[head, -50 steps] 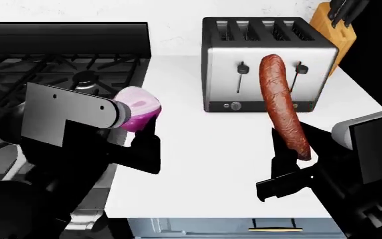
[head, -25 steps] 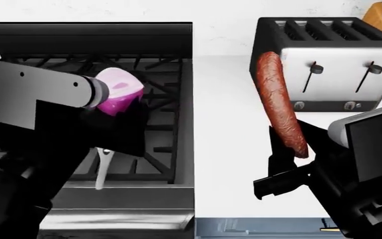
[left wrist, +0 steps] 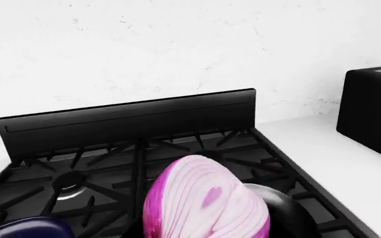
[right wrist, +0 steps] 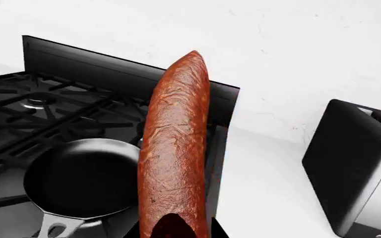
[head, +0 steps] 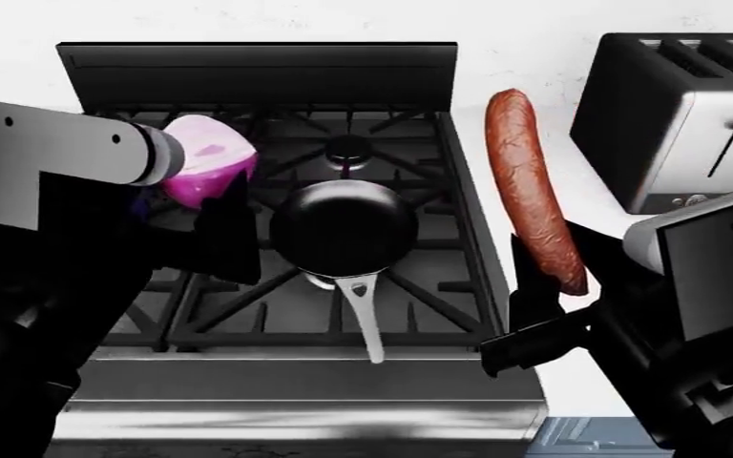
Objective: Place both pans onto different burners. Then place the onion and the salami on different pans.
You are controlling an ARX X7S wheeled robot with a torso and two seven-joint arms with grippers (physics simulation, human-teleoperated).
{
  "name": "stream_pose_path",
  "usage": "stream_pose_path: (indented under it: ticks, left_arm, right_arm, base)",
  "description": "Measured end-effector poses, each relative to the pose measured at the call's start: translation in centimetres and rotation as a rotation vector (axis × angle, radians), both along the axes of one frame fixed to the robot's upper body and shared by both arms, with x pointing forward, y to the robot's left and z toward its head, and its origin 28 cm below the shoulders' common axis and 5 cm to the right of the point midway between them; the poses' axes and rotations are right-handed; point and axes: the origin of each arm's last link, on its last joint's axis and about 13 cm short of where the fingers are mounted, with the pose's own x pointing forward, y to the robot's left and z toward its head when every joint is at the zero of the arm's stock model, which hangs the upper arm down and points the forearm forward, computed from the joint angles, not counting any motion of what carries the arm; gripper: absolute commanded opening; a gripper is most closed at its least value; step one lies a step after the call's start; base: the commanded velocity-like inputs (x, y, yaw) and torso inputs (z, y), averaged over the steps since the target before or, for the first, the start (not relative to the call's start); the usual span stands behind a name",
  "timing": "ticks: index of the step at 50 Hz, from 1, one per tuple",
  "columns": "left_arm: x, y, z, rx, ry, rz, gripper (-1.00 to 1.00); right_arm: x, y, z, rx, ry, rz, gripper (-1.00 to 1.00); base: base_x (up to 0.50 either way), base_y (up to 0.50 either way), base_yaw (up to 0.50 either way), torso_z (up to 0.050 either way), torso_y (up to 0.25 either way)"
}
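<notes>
The glossy black pan (head: 344, 227) with a grey handle sits on the stove's front right burner grate. Only a sliver of the navy pan (left wrist: 25, 229) shows at the stove's left, mostly hidden by my left arm. My left gripper (head: 207, 202) is shut on the purple-pink onion (head: 205, 172) and holds it in the air over the grates, left of the black pan. My right gripper (head: 555, 284) is shut on the lower end of the salami (head: 530, 200), which stands nearly upright over the stove's right edge. A bare back burner (head: 347, 148) shows behind the black pan.
A black and steel toaster (head: 685, 124) stands on the white counter (head: 519, 114) to the right of the stove. The stove's black back panel (head: 259, 72) rises against the white wall. Another bare burner (left wrist: 68, 181) lies at the back left.
The view has swung left: the stove is now central and the toaster has slid to the right edge. Both arms came along, still holding the onion and the salami. The black pan now shows.
</notes>
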Motion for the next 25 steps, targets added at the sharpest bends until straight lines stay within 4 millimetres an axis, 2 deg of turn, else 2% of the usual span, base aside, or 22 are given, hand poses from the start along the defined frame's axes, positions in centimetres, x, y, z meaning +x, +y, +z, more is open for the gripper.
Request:
stream_pose_path:
  ticks: [25]
  left_arm:
    - [0.16,0.43,-0.09,-0.007,0.004,0.019,-1.00]
  right_arm:
    - [0.13,0.28,0.18,-0.007,-0.005,0.008,-1.00]
  base:
    - [0.00,0.50,0.00,0.000,0.000]
